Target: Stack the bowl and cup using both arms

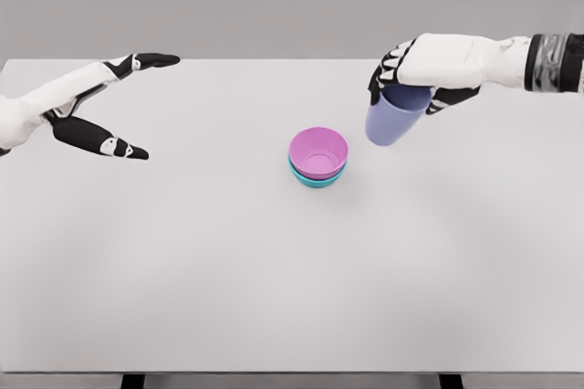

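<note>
Tabletop (274,298): white, carries the stack.
Bowls: pink bowl (318,150) nested in teal bowl (317,179), near centre.
Left hand (87,110): at 9 o'clock, fingers spread, holding nothing.
Right hand (429,65): at 2 o'clock, fingers (381,74) pinching the purple cup (395,115) by its rim, tilted, above the tabletop.

2 bowls, pink bowl (318,151) in teal bowl (317,180); 1 purple cup (396,119); 1 table (274,298).

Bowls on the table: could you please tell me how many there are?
2, nested near the table's middle: a pink bowl sitting inside a teal bowl, of which only the rim shows. Nothing suggests a third beneath.
</note>
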